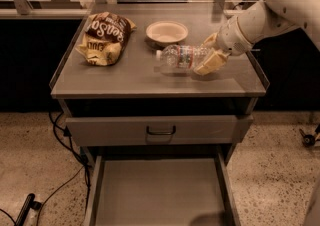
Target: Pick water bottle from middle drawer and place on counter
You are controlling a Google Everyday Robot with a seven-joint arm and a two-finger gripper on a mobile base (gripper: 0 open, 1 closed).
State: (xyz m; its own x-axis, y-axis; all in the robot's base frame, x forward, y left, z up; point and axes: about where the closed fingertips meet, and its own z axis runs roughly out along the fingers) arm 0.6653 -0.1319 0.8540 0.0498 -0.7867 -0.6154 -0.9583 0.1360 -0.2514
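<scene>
Cream two-finger gripper [208, 56] hung over the right side of the broad grey counter [125, 77]. Its fingers were clamped on the small clear ribbed plastic water bottle [180, 56], held sideways, near the white bowl [167, 32]. The shallow grey metal middle drawer [155, 192] stood open.

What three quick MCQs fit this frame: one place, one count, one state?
1. Where is the bottle?
A on the floor
B sideways in the gripper, over the counter
C upright behind the counter

2. How many bowls sit on the counter?
A one
B two
C three

3. The middle drawer is:
A shut
B pulled out, floor bare
C pulled out, bottle inside

Key:
1 B, the fingers clamp the bottle's base above the grey top.
2 A, a single bowl sits near the back.
3 B, only the flat grey floor shows.
</scene>
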